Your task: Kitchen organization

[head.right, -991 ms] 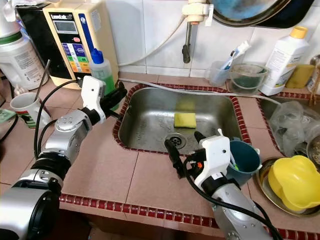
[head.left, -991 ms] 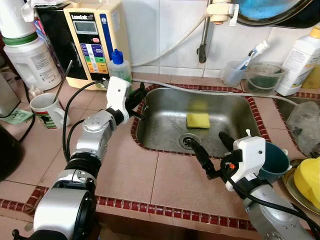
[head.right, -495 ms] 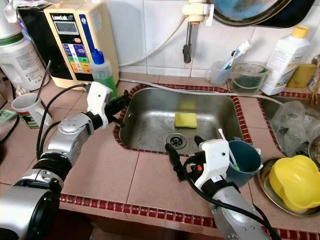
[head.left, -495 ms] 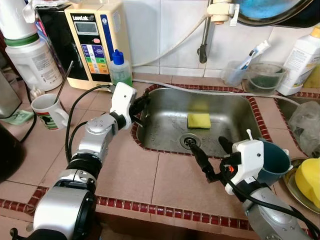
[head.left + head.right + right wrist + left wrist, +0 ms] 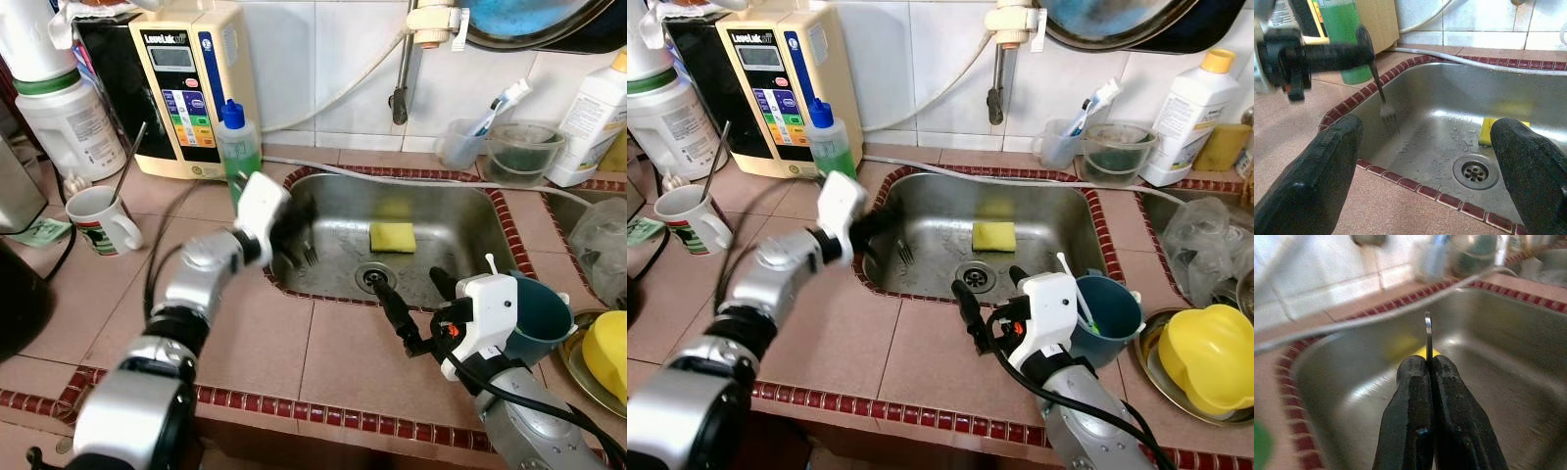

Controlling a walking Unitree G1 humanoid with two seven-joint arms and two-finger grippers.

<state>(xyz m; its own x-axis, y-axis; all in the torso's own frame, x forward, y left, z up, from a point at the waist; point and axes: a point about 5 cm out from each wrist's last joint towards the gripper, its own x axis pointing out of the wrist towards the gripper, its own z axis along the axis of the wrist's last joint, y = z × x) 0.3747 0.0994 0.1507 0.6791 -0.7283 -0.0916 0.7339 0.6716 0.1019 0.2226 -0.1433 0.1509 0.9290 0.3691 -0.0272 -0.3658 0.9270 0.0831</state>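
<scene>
My left gripper (image 5: 286, 227) is shut on a metal fork (image 5: 306, 254) and holds it over the left side of the steel sink (image 5: 446, 210), tines hanging down near the sink wall. The left arm is motion-blurred. In the left wrist view the fork's handle (image 5: 1427, 333) stands edge-on between the closed fingers. The right wrist view shows the fork (image 5: 1382, 95) too. A yellow sponge (image 5: 393, 236) lies in the sink near the drain. My right gripper (image 5: 416, 300) is open and holds nothing, over the counter at the sink's front rim.
A teal cup (image 5: 541, 315) stands beside my right wrist, a yellow bowl (image 5: 607, 351) further right. A green soap bottle (image 5: 238, 147) and a water machine (image 5: 191, 88) sit behind the sink's left corner. A mug (image 5: 98, 217) with a spoon stands at the left.
My left gripper has swung right and down from the sink's left rim to over the basin, carrying the fork. The right arm has hardly moved.
</scene>
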